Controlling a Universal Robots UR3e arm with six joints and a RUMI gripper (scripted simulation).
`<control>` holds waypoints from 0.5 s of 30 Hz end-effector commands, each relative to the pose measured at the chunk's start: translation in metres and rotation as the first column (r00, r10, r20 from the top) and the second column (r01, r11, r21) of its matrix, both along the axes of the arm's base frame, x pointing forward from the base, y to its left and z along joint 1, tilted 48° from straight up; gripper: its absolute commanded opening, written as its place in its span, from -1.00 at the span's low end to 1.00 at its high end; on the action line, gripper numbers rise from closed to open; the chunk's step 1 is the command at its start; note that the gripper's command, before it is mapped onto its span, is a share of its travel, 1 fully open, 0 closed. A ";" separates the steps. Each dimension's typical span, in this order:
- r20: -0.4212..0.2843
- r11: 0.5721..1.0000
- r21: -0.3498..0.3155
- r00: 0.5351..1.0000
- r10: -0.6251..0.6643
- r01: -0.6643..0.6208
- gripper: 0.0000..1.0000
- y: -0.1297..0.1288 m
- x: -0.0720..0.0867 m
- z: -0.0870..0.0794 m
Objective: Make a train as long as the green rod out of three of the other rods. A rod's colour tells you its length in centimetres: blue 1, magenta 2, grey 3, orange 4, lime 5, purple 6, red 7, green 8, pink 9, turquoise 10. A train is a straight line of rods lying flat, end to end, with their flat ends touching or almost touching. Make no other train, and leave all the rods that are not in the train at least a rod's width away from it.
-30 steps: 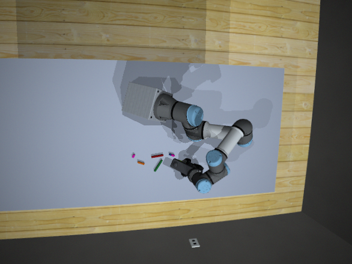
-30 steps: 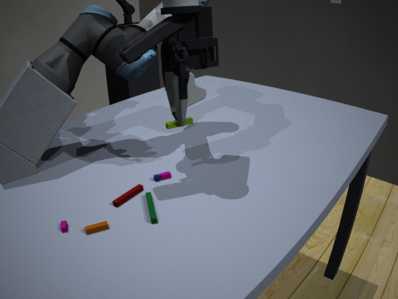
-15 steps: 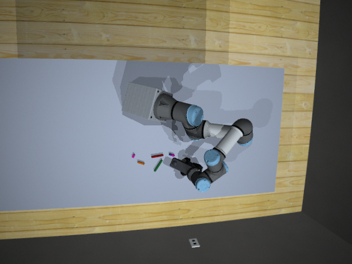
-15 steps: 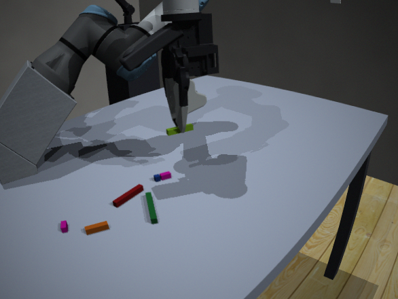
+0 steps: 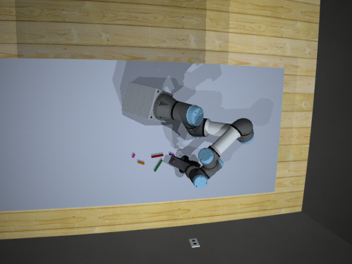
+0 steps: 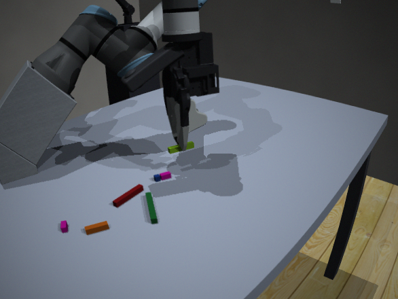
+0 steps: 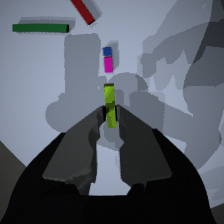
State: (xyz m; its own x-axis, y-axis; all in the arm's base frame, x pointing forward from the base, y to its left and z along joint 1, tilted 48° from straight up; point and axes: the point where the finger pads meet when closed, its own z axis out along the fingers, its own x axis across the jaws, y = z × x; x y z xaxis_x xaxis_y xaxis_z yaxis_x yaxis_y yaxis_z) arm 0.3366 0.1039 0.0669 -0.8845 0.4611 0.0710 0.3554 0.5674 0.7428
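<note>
My gripper (image 6: 183,144) is shut on the lime rod (image 6: 179,147) and holds it just above the table; it also shows in the wrist view (image 7: 110,106), gripped near its middle. Ahead of it a blue rod (image 6: 157,177) and a magenta rod (image 6: 166,175) lie end to end, touching; they show in the wrist view too, blue (image 7: 107,51) beyond magenta (image 7: 108,64). The lime rod points roughly in line with them, a gap apart. The green rod (image 6: 151,207) lies further on, with the red rod (image 6: 128,195) beside it.
An orange rod (image 6: 96,227) and a second magenta rod (image 6: 64,225) lie at the near left of the table. The robot's grey base block (image 6: 30,115) stands at the left. The table edge (image 6: 339,190) runs along the right.
</note>
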 end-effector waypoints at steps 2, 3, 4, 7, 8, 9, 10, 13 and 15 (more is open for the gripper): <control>0.000 1.000 -0.005 1.000 -0.003 0.003 -1.00 0.011 0.007 -0.012; 0.000 1.000 -0.005 1.000 -0.003 0.003 -1.00 0.013 0.008 -0.014; 0.000 1.000 -0.005 1.000 -0.003 0.003 -1.00 0.014 0.008 -0.016; 0.000 1.000 -0.005 1.000 -0.003 0.003 -1.00 0.016 0.009 -0.017; 0.000 1.000 -0.005 1.000 -0.003 0.003 -1.00 0.017 0.010 -0.018; 0.000 1.000 -0.005 1.000 -0.003 0.003 -1.00 0.018 0.010 -0.020; 0.000 1.000 -0.005 1.000 -0.003 0.003 -1.00 0.019 0.011 -0.021; 0.000 1.000 -0.005 1.000 -0.003 0.003 -1.00 0.022 0.012 -0.023; 0.000 1.000 -0.005 1.000 -0.003 0.003 -1.00 0.023 0.012 -0.024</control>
State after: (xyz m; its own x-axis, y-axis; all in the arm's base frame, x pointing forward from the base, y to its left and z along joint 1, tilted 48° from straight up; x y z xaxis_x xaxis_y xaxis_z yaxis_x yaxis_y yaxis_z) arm 0.3464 0.1244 0.0458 -0.8840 0.4621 0.0708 0.3566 0.5686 0.7413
